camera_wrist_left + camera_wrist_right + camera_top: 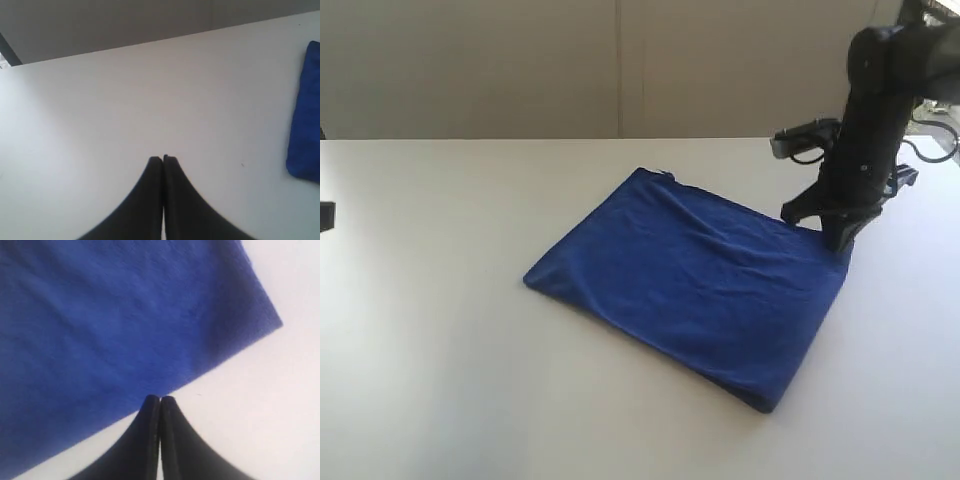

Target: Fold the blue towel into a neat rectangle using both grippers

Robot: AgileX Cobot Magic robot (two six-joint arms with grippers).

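The blue towel (695, 285) lies flat in the middle of the tabletop (440, 380), seemingly doubled over. The right gripper (160, 399), pressed together and empty, hangs at the towel's far right corner, probably to take that edge. The left gripper (163, 159), also pressed together, sits well aside over bare tabletop, almost wholly cut off in the exterior view.

closed end effector (163, 159), blue towel (306, 125) apart
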